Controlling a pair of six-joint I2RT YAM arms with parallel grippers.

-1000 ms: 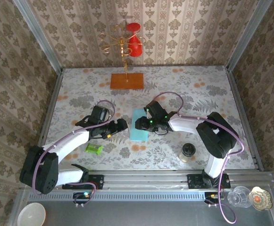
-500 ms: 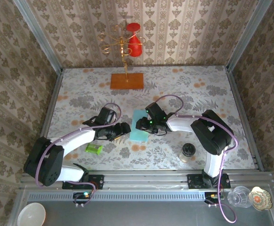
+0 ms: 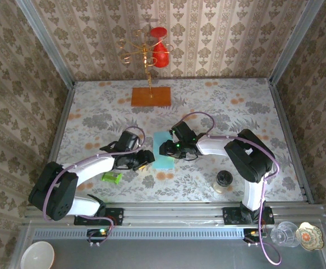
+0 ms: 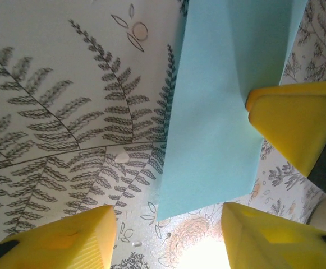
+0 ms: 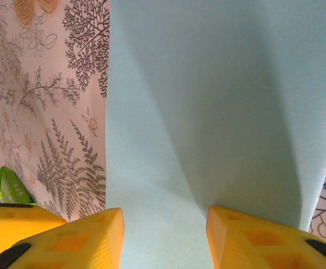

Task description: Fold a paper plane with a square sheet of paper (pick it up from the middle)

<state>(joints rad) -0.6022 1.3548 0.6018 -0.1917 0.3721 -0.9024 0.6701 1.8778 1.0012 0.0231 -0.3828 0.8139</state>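
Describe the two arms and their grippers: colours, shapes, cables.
The left arm and right arm match: white shells, black joints and bases, with a purple cable looping along each. The left gripper and right gripper have black bodies and yellow wedge-shaped fingers.

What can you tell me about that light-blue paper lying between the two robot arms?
The light-blue paper is thin, plain and unmarked. It forms a narrow rectangle, seemingly folded, with its long sides running away from the arms; the wrist views show a soft shadow along it. It lies flat on the floral table, near the middle. The right hand is open over its middle, though contact cannot be judged. The left hand is open just off its left edge.
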